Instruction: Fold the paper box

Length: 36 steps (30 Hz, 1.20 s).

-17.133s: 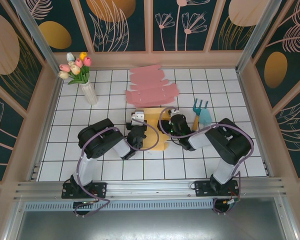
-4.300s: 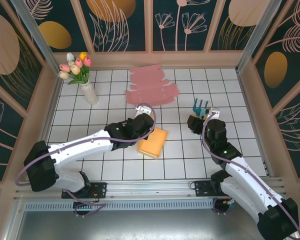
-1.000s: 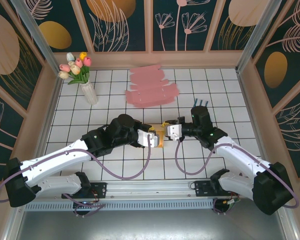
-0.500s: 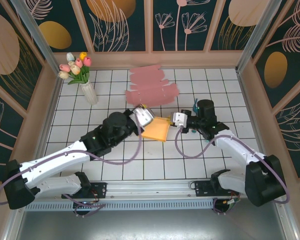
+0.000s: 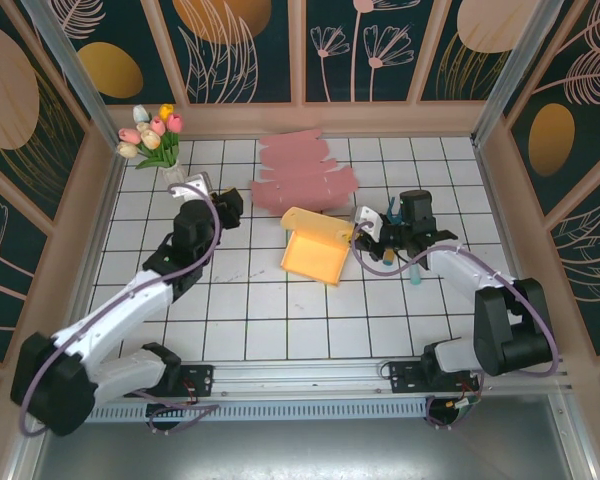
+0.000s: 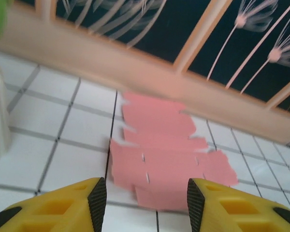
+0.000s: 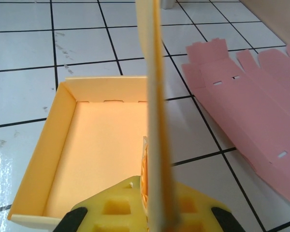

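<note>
My right gripper [image 5: 361, 232] is clamped on the upright flap of the paper box [image 5: 315, 256]. Box sits mid-frame, tray lying left of those jaws. My left gripper [image 5: 223, 204], upper left, is agape & empty, facing the pink sheet [image 5: 302, 180]. Right arm's nearer.

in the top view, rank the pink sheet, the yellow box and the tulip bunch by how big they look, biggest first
1. pink sheet, clearly the widest spread
2. yellow box, somewhat smaller
3. tulip bunch, smallest
</note>
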Each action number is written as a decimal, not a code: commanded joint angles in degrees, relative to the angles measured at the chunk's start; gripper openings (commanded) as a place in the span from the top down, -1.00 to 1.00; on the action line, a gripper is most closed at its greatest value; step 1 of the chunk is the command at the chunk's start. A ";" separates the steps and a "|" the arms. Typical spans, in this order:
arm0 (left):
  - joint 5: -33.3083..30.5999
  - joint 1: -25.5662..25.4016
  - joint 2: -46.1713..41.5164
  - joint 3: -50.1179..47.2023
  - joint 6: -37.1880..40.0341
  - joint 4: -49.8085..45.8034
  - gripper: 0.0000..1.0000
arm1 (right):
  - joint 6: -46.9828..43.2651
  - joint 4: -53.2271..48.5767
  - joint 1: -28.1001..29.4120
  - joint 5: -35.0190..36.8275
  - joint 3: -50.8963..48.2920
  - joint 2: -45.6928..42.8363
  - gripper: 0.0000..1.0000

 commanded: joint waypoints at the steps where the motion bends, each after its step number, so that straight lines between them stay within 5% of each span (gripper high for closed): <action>1: 10.07 0.29 6.03 2.43 -8.35 2.85 0.03 | -1.64 -3.11 -0.34 -4.94 1.70 0.01 1.00; 9: 19.57 0.30 19.27 5.53 -10.48 7.81 0.29 | -2.26 -3.50 -0.74 -5.25 2.41 0.73 1.00; 18: 25.52 -1.07 22.97 3.31 -8.38 10.12 0.45 | -2.17 -3.52 -0.77 -4.70 2.78 1.33 1.00; 29: 25.27 -7.32 23.12 3.48 -8.68 10.91 0.44 | -1.96 -1.18 0.78 -0.47 1.69 1.47 0.97; 36: 23.86 -7.97 24.37 0.55 -10.27 14.84 0.46 | -8.44 -0.54 6.85 8.46 -0.82 -1.14 0.92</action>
